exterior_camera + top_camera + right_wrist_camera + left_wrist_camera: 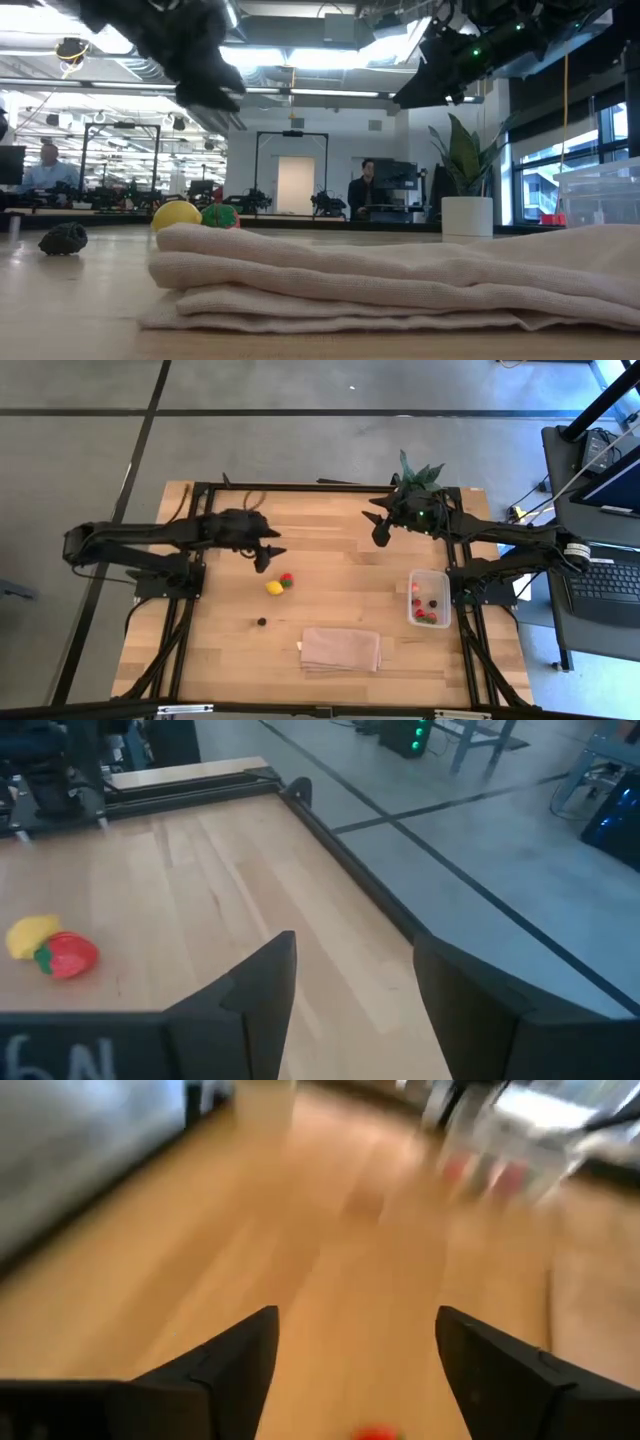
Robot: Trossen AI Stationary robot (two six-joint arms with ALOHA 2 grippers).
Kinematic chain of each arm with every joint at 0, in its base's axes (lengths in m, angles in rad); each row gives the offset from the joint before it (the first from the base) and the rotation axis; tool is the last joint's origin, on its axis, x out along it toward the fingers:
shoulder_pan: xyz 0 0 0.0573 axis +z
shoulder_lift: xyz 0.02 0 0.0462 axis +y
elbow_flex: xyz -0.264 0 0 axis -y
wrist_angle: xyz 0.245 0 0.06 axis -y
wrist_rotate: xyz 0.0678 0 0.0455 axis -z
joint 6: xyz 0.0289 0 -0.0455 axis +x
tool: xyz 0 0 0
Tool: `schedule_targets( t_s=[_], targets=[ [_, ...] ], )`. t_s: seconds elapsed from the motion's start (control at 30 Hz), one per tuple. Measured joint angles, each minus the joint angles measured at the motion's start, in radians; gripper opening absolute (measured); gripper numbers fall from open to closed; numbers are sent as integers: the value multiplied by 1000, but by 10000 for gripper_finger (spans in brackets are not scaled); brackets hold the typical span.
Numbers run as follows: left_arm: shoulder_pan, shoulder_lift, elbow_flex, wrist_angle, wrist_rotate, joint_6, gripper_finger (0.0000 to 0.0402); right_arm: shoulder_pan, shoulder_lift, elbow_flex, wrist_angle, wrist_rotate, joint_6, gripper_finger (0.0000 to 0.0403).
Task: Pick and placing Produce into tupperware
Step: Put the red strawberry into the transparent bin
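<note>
The left tool (268, 557), parted and empty, is moving in toward the yellow piece (274, 588) and red-and-green piece (287, 580) for a pick, while the right tool (381, 528), also parted and empty, is kept at the far side, leaving the tupperware (443, 598) unobstructed.

A grey floor (300, 450) crossed by dark lines surrounds the wooden table (330, 550). Beyond it lies an open room with bright ceiling lights (300, 55), a pale doorway (296, 185), tall windows (545, 170) and distant desks where people (364, 190) sit.
</note>
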Motion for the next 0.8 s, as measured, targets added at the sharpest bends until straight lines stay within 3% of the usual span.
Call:
schedule_targets(
  t_s=[0.1, 0.2, 0.4, 0.53, 0.8],
  targets=[
    [-25, 81, 118, -222, -11, -94, 256, -6, 0, 0, 0, 0, -3, 204],
    [-86, 179, 242, -405, -89, -103, 254, -13, 0, 0, 0, -1, -32, 204],
    [-190, 372, 468, -595, -143, 41, 254, -35, 0, 0, 0, -5, -108, 204],
    [-225, 452, 507, -611, -143, 160, 254, -36, 0, 0, 0, -5, -108, 204],
    [-223, 570, 506, -656, -73, 213, 254, -36, 0, 0, -19, -15, -106, 204]
  ],
)
